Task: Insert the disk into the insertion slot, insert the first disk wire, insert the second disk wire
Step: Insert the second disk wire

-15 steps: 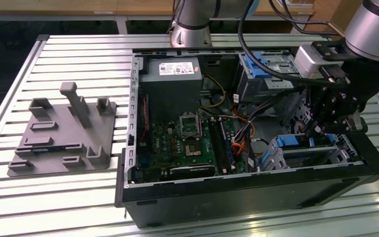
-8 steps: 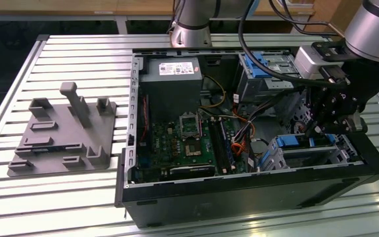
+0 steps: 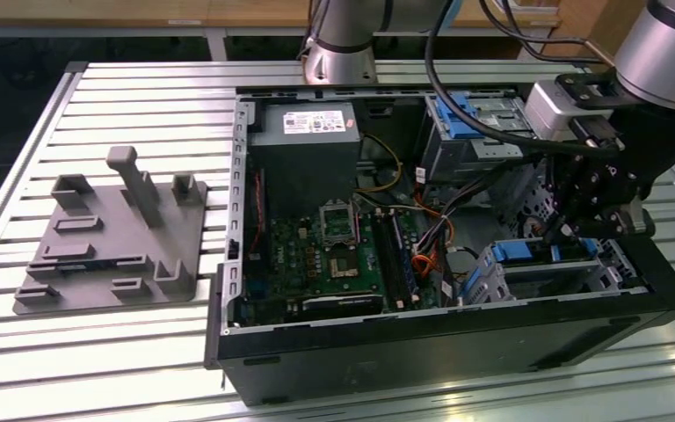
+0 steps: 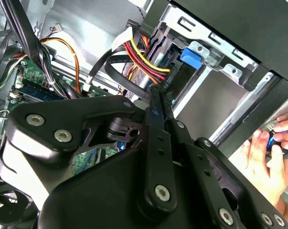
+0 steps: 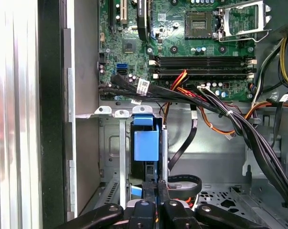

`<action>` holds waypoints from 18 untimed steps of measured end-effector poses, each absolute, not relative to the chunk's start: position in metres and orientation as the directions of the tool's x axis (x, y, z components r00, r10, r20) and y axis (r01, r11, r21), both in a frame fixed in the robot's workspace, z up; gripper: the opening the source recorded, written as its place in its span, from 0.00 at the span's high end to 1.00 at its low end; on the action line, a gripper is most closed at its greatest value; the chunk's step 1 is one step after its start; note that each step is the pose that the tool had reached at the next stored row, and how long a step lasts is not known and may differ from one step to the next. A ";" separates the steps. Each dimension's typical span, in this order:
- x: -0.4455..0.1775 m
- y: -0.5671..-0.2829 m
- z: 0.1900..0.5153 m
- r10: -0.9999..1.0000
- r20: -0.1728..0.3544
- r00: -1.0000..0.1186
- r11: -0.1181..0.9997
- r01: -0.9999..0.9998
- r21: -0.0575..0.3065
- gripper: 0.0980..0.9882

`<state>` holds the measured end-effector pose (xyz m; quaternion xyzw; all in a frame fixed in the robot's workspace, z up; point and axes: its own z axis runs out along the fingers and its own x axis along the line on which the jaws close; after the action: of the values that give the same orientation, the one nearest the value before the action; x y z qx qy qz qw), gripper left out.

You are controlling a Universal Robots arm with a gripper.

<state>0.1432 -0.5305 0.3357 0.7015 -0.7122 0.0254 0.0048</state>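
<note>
The open computer case point(image 3: 455, 343) lies on a slatted metal table point(image 3: 138, 352), and the arm comes down into it on the exterior view's right. There the gripper point(image 3: 572, 230) hangs directly over the small grey drive cage point(image 3: 555, 268), so the insertion slot is straight below the tool. The disk point(image 5: 146, 143) with its blue bracket already stands in this cage, edge up, and its long axis goes down into the slot, in line with the gripper. In the first wrist view the fingers point(image 5: 157, 206) are pressed close together at the disk's upper edge; I judge them closed on the plug of a disk wire. A person's hand point(image 4: 270, 152) rests just outside the case.
</note>
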 end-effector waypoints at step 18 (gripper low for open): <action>0.143 -0.531 0.334 -0.999 0.043 -0.016 0.015 -0.999 -0.029 0.95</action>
<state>0.1431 -0.5305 0.3341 0.7015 -0.7122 0.0256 0.0050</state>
